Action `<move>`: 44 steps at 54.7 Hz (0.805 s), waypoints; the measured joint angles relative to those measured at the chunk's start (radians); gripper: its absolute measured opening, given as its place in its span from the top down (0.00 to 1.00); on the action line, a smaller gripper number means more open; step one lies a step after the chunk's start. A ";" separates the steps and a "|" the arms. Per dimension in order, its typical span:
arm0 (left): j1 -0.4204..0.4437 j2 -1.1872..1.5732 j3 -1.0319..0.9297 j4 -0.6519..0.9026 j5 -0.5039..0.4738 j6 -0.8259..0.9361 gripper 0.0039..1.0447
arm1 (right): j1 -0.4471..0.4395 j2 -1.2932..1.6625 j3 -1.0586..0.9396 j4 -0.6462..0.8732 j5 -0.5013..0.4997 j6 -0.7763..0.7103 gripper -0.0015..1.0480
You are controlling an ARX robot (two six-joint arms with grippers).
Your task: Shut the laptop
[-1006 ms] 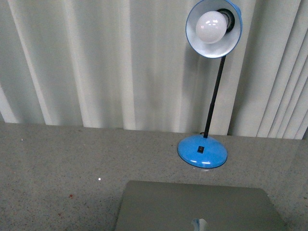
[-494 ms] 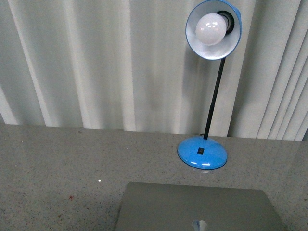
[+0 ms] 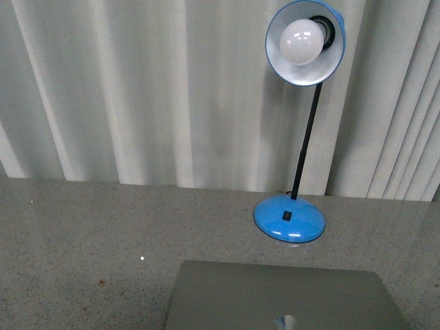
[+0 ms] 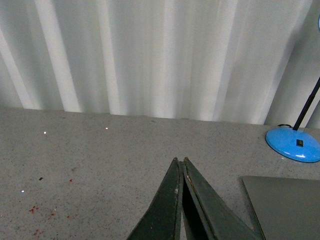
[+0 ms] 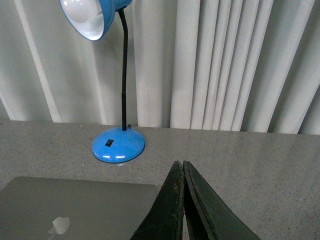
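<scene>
The laptop (image 3: 285,297) lies on the grey table (image 3: 89,227) just in front of the blue lamp (image 3: 289,216), its plain grey lid facing up with the small logo showing, so I judge the closing done or all but done. My left pincer (image 4: 181,167) and my right pincer (image 5: 179,169) are both pressed together, tips meeting and pinching nothing, each hanging clear of the laptop on its own side of it. If any gap is left at the lid's near edge, which I cannot tell from here, the next move would be a light push down on the lid; otherwise only a pull-back remains. The front view shows the lid and lamp but neither arm; my wrist views show both pincers, each catching only a part of the lid.
</scene>
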 joint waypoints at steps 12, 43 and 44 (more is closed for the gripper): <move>0.000 -0.056 0.000 -0.058 0.000 0.000 0.97 | 0.000 -0.062 0.000 -0.061 0.000 0.000 0.97; 0.000 -0.227 0.000 -0.233 0.000 0.000 0.87 | 0.000 -0.238 0.001 -0.245 -0.001 0.000 0.80; 0.000 -0.227 0.000 -0.233 0.000 0.000 0.84 | 0.000 -0.238 0.001 -0.245 -0.001 0.000 0.77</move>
